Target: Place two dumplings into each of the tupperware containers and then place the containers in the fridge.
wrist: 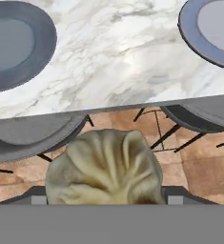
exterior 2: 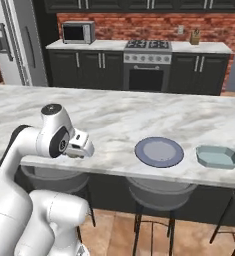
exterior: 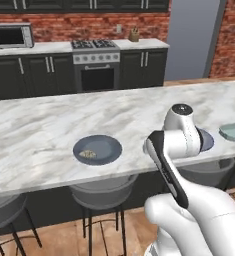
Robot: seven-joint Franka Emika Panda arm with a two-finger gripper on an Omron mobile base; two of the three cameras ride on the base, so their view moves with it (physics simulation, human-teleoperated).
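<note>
A dumpling (wrist: 104,167) sat between the gripper's (wrist: 104,198) two finger tips, which were spread wide around it and held it; in the hand view it showed large and close, a pale beige lump of dough, rounded, its top gathered into soft pleats that ran toward one side. It hung past the near edge of the marble counter (exterior: 39,135), over the tiled floor (wrist: 199,171) and the grey stools (wrist: 32,133) tucked beneath that edge. In the right base view the gripper (exterior 2: 81,149) stood at the near edge of the counter, toward its left end, with a sliver of the beige lump under the hand. On the counter a round dark blue-grey plate (exterior: 106,145) lay near the near edge and carried one more dumpling (exterior: 88,154), small, pale and speckled, at its left side. A second round plate (exterior 2: 159,152) lay further right along the same edge, bare of food as far as could be seen. Just beyond it, toward the right end, rested a tupperware container (exterior 2: 217,156), a shallow pale teal tray with rounded corners and a raised rim. The fridge (exterior 2: 14,45), tall and white-grey with a dark handle, stood beyond the counter's far left corner.
</note>
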